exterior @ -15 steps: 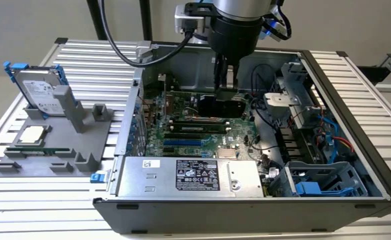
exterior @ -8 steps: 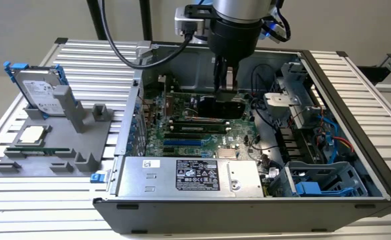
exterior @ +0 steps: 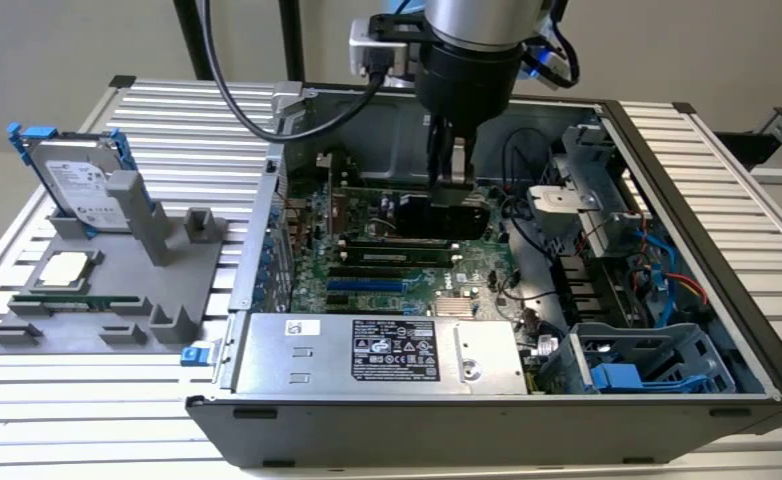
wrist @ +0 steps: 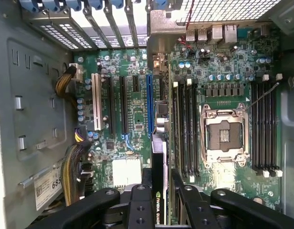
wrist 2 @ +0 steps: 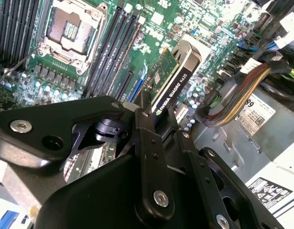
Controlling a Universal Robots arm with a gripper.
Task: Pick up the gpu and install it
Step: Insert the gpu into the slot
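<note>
Exterior view: even, diffuse overhead light — bright on the ribbed white metal table (exterior: pixel 84 400) at 8 o'clock, dimmer inside the open black computer case (exterior: pixel 711 250). Soft shadow beneath the dark cylindrical robot arm (exterior: pixel 469 70) at 12 o'clock. Mild glare on the silver power supply box (exterior: pixel 378 352) at 6 o'clock. Overall slightly soft.

Second wrist view: green circuit board (wrist 2: pixel 89 43) sharp at 11 o'clock; black gripper linkage (wrist 2: pixel 152 181) at 6 o'clock blurred, sheen on its edges.

First wrist view: even light, white perforated grille (wrist: pixel 223 9) overexposed at 1 o'clock — grey case wall (wrist: pixel 37 95) at 9 o'clock shaded.
</note>
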